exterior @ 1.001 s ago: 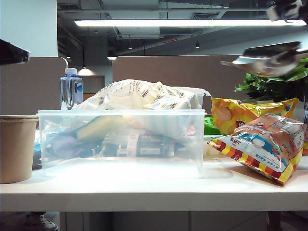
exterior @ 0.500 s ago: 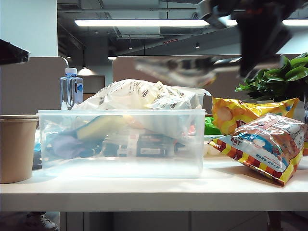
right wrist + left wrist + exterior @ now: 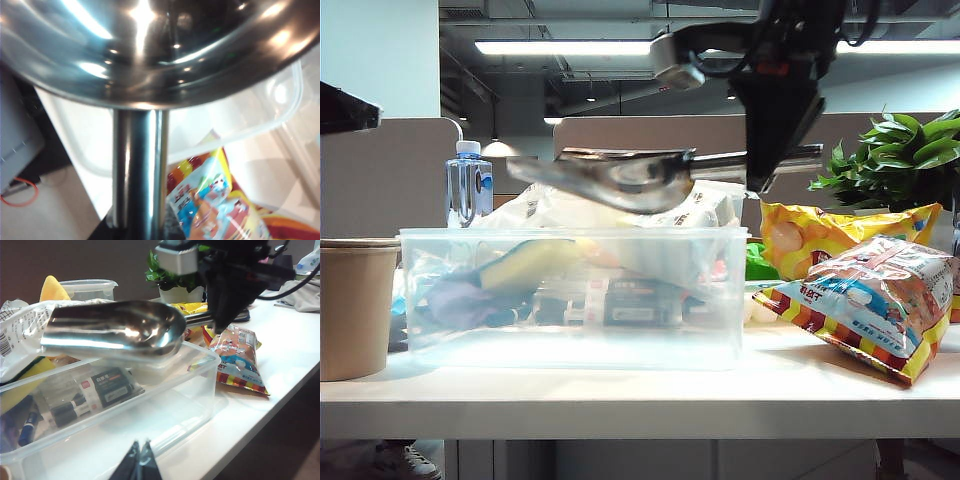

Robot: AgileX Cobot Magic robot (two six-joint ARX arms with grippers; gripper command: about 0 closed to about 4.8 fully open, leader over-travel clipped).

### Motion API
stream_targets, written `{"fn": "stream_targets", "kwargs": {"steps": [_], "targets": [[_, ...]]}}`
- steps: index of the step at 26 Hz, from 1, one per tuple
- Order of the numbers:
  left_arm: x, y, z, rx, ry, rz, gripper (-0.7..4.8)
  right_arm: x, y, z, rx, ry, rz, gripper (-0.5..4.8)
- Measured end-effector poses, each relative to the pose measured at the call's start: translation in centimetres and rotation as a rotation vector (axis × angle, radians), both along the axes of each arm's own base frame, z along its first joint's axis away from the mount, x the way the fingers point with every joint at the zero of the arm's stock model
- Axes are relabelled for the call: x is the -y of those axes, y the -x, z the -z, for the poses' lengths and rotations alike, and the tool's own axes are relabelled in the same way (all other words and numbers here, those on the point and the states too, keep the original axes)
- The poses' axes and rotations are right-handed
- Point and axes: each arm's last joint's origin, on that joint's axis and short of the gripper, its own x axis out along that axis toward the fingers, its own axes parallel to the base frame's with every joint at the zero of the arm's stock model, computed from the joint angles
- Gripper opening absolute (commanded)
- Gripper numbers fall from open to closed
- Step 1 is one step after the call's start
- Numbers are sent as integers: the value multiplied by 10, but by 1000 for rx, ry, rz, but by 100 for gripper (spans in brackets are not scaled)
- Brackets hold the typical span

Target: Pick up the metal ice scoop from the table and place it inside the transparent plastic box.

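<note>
Far left on the white bench (image 3: 620, 400), a tan paper cup (image 3: 355, 305); behind it a water bottle (image 3: 467, 185). Left hand (image 3: 139, 462): raised above the bench at the far left, only two dark fingertips showing in its wrist view, pressed together, nothing between them. Centre-left: transparent plastic box (image 3: 570, 300) sitting on the bench, clutter visible through its walls, a crumpled plastic bag (image 3: 610, 200) heaped behind its rim. Metal ice scoop (image 3: 620, 178) in the air just above the box's rim, roughly level, bowl toward the left over the box, tubular handle running right. Not touching the box. Right hand (image 3: 775, 160): dark, hanging from above at the scoop's handle end, pinching the handle (image 3: 137, 170); its wrist view is filled by the bowl's underside and the handle, box rim beneath. Right of the box: snack bags (image 3: 880, 300) lying on the bench, yellow bag (image 3: 820, 235) behind, green plant (image 3: 900, 160) far right.
</note>
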Motion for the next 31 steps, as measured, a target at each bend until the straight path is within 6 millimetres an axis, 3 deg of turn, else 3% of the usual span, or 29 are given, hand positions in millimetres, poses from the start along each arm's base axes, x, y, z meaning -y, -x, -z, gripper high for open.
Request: {"fn": "stream_targets", "kwargs": {"steps": [6,11,23,25,27,31], "targets": [[0,0,0,0,0,-1,-5,-24,-7,10,74,139,-146,-3],[0,0,0,0,0,-1,-5,-36,-17,3,287,176,-209,-3],[0,0,0,-1,-1,-1,-5,-56,-21,24,314,274,-283,-3],[0,0,0,-1,-1,-1,-5,-59,-21,29,317,302,-284,32],[0,0,0,-1,-1,-1,-5,-59,-21,29,319,302,-285,130],[0,0,0,-1,-1,-1,-5,-60,-22,28,332,292,-274,184]]}}
